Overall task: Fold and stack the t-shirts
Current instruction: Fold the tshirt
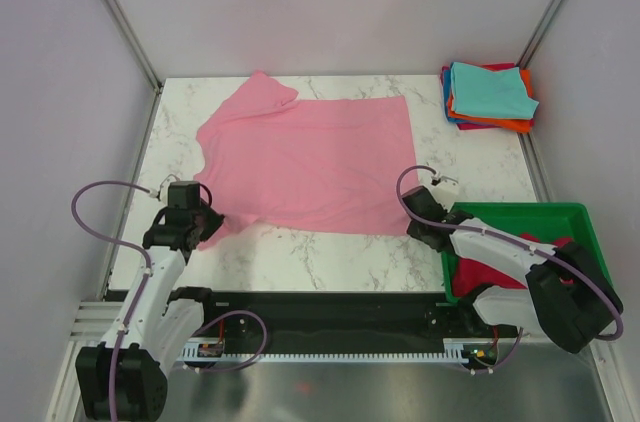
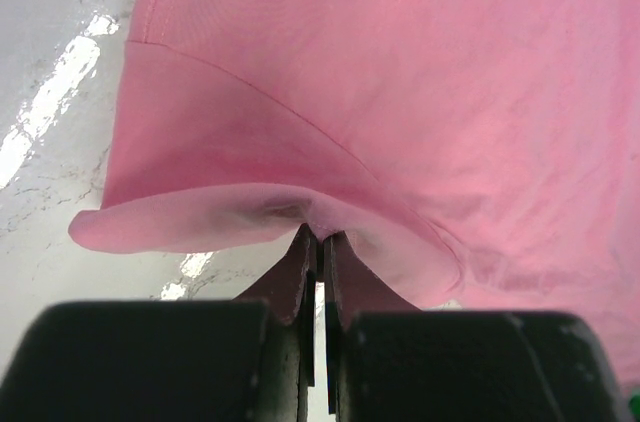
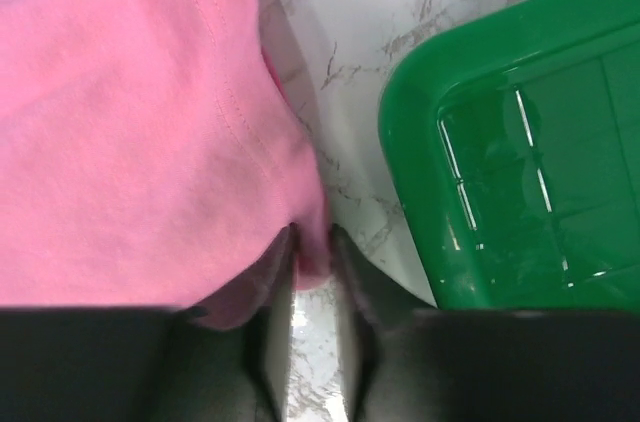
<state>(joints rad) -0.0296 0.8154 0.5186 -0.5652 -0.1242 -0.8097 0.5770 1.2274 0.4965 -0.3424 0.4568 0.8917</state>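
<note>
My left claw [image 2: 318, 242] is clamped tight on a fold of the light pink soft cloth t-shirt [image 1: 310, 157], at the near sleeve, about 8 o'clock on the white marbled surface [image 1: 300, 254]. My right claw [image 3: 312, 242] has the near hem corner pinched between its fingers [image 3: 350, 282] at about 4 o'clock. The cloth fills the gap, though I can't judge how firm that hold is. The pink t-shirt lies flat and spread across the middle. Just beside the right claw, at 5 o'clock, sits the green plastic bin [image 1: 575, 210] with a red crumpled shirt [image 1: 490, 272] in it. The stack of folded coloured shirts, teal on top [image 1: 490, 90], waits at 1 o'clock.

I read this as the first fold, both near corners taken. Next I'd lift both claws together, keep the edge taut, and carry it toward 12 o'clock.
</note>
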